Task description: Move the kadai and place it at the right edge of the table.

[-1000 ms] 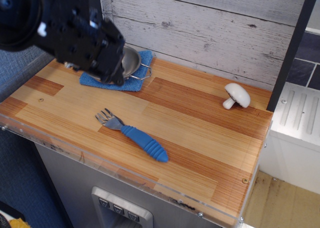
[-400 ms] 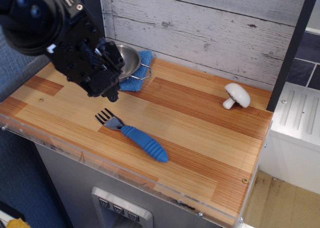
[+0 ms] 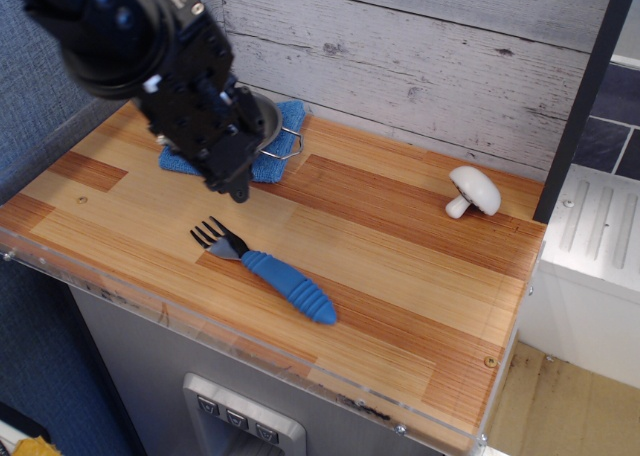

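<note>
The kadai (image 3: 270,123), a small shiny steel pan with a wire loop handle, sits on a blue cloth (image 3: 268,167) at the back left of the wooden table (image 3: 400,266). My black gripper (image 3: 232,176) hangs over the pan's left and front side and hides most of it. Its tips point down at the cloth's front edge. The jaws are hidden by the gripper's own body, so I cannot tell whether they are open, but they do not hold the pan. The table's right edge (image 3: 520,276) is far from the pan.
A fork with a blue handle (image 3: 290,287) lies at the front middle of the table. A white mushroom (image 3: 474,191) stands at the back right. A white grooved surface (image 3: 600,231) lies beyond the right edge. A plank wall runs along the back.
The arm swung down and left off the pan, then back right over it. It now covers more of the pan. The kadai has stayed on the cloth.
</note>
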Robot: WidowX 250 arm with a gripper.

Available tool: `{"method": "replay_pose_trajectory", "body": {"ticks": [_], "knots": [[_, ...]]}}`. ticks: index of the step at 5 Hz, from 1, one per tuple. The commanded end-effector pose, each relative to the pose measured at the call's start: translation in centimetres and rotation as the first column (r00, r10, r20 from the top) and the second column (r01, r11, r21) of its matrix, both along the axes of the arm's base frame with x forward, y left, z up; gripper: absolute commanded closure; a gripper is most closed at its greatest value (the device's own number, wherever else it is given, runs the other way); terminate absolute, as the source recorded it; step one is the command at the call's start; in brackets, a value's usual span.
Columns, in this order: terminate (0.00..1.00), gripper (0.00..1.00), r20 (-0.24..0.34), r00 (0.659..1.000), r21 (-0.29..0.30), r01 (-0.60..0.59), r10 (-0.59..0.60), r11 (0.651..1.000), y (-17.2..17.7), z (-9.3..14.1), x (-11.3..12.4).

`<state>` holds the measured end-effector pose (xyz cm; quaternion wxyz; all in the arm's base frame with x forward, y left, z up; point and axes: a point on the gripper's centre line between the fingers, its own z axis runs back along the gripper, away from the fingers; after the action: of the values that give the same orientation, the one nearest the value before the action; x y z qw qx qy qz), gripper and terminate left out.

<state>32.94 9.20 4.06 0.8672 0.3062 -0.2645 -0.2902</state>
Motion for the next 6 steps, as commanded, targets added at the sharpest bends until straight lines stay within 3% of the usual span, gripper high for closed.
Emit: {"method": "replay_pose_trajectory", "body": {"ticks": [1,5,6], "knots": [[0.00,1.00,-0.037,0.999,-0.021,-0.002,0.001,1.000,-0.7,0.7,1.6],[0.00,1.00,-0.030,0.999,-0.018,-0.020,0.020,1.000,0.2,1.2,1.0],[0.00,1.00,0.001,1.000,-0.007,-0.022,0.022,1.000,0.5,2.5,0.9]]}}
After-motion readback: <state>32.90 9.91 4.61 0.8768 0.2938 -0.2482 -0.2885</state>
